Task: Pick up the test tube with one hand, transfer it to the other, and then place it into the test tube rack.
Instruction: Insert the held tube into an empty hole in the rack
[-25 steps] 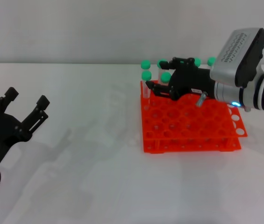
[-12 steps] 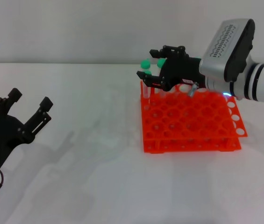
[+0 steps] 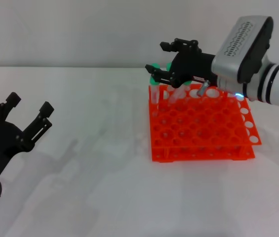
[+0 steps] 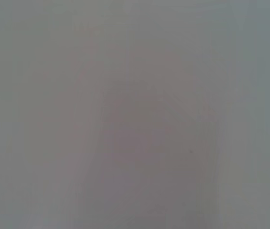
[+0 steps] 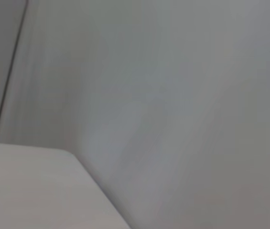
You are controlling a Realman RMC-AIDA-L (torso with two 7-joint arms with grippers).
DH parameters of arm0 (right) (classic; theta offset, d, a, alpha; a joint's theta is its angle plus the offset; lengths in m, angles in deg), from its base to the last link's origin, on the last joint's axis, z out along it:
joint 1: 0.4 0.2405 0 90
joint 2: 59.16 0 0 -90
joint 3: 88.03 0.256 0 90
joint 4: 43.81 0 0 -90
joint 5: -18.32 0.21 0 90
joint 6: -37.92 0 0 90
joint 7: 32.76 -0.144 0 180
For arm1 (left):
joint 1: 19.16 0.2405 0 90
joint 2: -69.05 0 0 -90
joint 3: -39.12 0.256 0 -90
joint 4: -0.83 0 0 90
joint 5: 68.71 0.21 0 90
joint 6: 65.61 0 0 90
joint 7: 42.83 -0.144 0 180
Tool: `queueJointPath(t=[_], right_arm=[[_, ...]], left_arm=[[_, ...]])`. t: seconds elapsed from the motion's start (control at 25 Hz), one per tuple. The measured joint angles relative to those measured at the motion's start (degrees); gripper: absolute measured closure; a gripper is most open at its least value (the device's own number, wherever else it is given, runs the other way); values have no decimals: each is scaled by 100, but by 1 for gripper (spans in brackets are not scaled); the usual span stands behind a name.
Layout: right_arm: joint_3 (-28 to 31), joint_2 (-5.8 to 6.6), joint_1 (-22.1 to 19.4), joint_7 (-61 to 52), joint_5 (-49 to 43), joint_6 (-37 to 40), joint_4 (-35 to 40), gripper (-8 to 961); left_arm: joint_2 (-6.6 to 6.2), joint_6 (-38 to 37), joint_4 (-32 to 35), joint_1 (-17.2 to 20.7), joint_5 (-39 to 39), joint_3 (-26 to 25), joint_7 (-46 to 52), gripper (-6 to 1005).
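Observation:
The orange-red test tube rack (image 3: 203, 143) stands on the white table right of centre. My right gripper (image 3: 158, 60) hovers over the rack's back left corner with its fingers spread, above the tube tops. A clear test tube (image 3: 179, 94) leans in a back-row hole just under it, with a sliver of its green cap showing. Another green-capped tube (image 3: 154, 95) stands upright at the back left corner, and more green caps (image 3: 152, 68) show behind it. My left gripper (image 3: 29, 102) is open and empty at the far left. The left wrist view shows only blank grey; the right one shows a white edge and a dark line against grey.
The right arm's silver-and-white body (image 3: 243, 49) reaches in from the right over the rack's back edge and hides the other tubes there. White tabletop (image 3: 95, 148) lies between the left gripper and the rack. A pale wall is behind.
My right gripper has risen from among the tube caps to above them. The tube under it stayed in the rack and now leans. The left gripper has barely moved.

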Motion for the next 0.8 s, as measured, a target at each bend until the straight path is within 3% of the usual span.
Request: queueJointPath(t=[0.24,0.4,0.64,0.8], right_arm=[[50,28,-124,-81,161,-4,140,302],[71,104,-484,-470,119,-4,412,303],[53,334,-1035,-1427,-245,359,846,304],[85,470,-1133,-1976,-490,855,832,304]], left_arm=[[-21,10,-16,-18,-2,-32,0,106],[-30,30,-16,-31,-15,-42,0,106],[-33,39,-18,-31,-26,-120,0,106],[-32,43,-22,-49,-26,-119,0,106]])
